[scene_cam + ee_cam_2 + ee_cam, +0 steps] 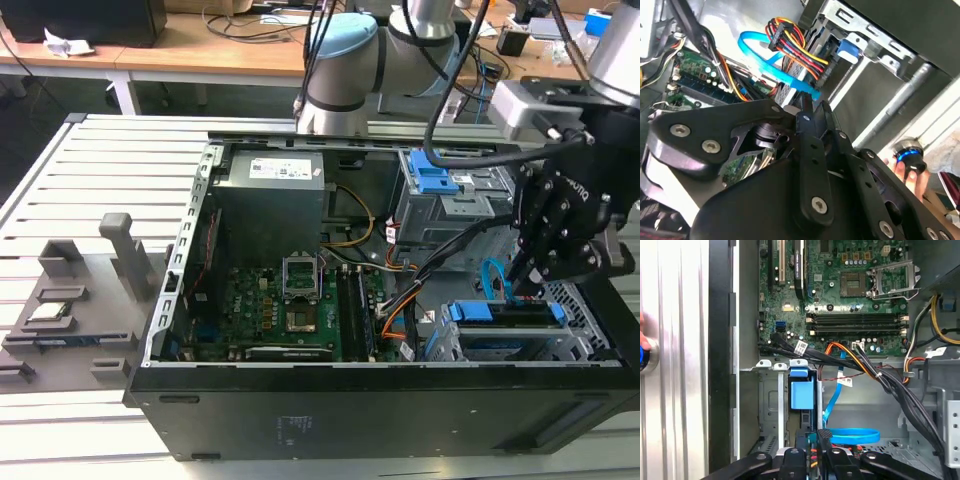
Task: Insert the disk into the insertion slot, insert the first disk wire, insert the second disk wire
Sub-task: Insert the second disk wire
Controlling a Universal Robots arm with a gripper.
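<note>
The disk (500, 312), with its blue carrier, lies inside the insertion slot (575, 335), a silver perforated cage at the case's front corner on the exterior view's right. My black gripper (522, 288) hovers just above the disk's end. In the second wrist view the gripper (810, 106) is shut on the end of a flat blue wire (756, 47) that loops back toward the motherboard. A bundle of red, yellow and black wires (792, 36) runs to a black connector by the carrier's blue tab (847, 50). The first wrist view shows the blue tab (801, 390) and the blue wire loop (855, 435).
A grey cage with blue latch tabs (440, 185) stands behind the slot. The motherboard (290, 300) and power supply (270, 195) take up the case's left part in the exterior view. Black cable bundles (880, 377) cross near the slot. A hand holds a blue-lit button (907, 157) beside the case.
</note>
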